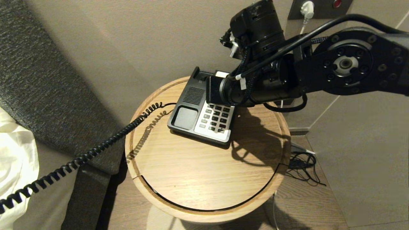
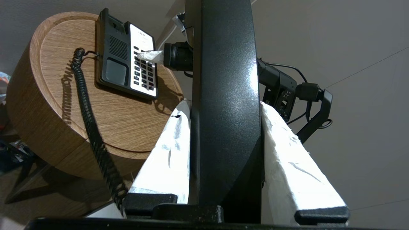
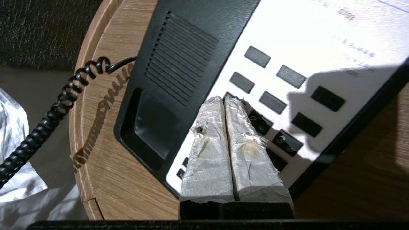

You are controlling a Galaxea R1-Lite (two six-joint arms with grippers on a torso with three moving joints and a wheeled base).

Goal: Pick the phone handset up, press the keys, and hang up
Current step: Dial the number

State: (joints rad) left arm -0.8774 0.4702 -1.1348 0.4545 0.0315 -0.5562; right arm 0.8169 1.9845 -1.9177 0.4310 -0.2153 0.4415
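The phone handset (image 2: 223, 105) is off its cradle and clamped between the white-wrapped fingers (image 2: 169, 159) of the left gripper (image 2: 223, 105), which stands well away from the round wooden table (image 1: 198, 172); in the left wrist view the glossy black receiver runs straight up between the two pads, and both pads press its sides. Its black coiled cord (image 1: 80, 158) stretches from the phone base (image 1: 201, 116) off toward eight o'clock in the head view, past the table's rim and over the grey upholstered edge (image 1: 38, 80) beside the white bedding (image 1: 14, 159). The phone base sits on the table near its twelve o'clock edge, with its empty cradle and speaker grille toward nine o'clock of the keypad (image 1: 217, 119). The right gripper (image 3: 224, 99) reaches in from three o'clock with its two wrapped fingers (image 3: 207, 140) pressed together, no gap between them, and their tips are at the upper rows of dark keys; whether they actually touch a key cannot be told. The right arm's shadow falls across the wood toward four o'clock of the phone.
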